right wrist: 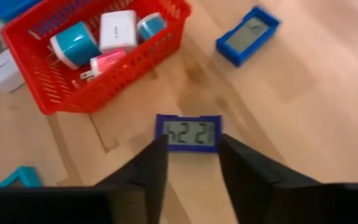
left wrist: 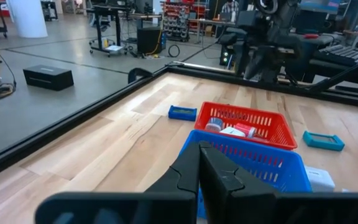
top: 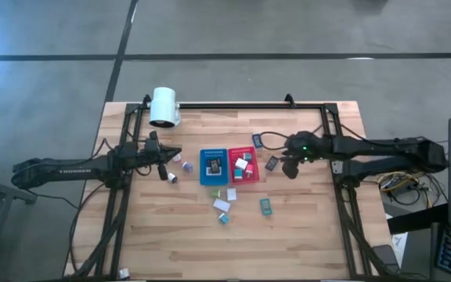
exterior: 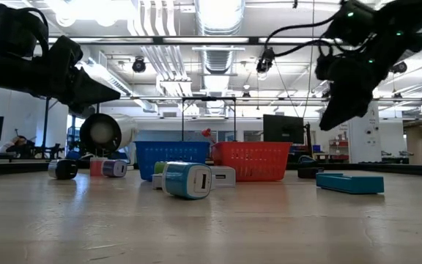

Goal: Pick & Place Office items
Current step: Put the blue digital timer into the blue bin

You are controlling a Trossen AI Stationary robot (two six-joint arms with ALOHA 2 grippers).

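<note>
Currently the left end effector (top: 165, 154) is seen clenched on nothing, raised over the worktop (top: 171, 235) near the white cylinder (top: 164, 106) and just left of the blue tray (top: 213, 166); three small items (top: 186, 166) lie on the wood close below it; should this arm be lowered blind, these could be knocked aside or pushed against the tray wall. The blue tray holds a dark item; the red tray (right wrist: 55, 99) beside it holds a teal block (right wrist: 75, 43), a white block (right wrist: 118, 29) and a pink one (right wrist: 106, 62); because the trays look light and touch each other, a sideways bump is judged likely to shift both. White and teal items (top: 222, 205) lie loose in front of the trays, and a teal case (top: 265, 206) lies somewhat to their right. Further right, the right end effector (right wrist: 190, 168) hangs with its fingers parted and nothing between them, above a small blue-framed display clock (right wrist: 189, 132) lying flat on the wood just right of the red tray; a second blue clock (right wrist: 248, 35) lies nearby. The main risk is judged to be here; the clock is thin and flat, so the fingers may strike the worktop before closing, or slip along its frame and flick it toward the red tray; an off-centre descent could pinch one corner only, letting it tilt and drop during carriage.
</note>
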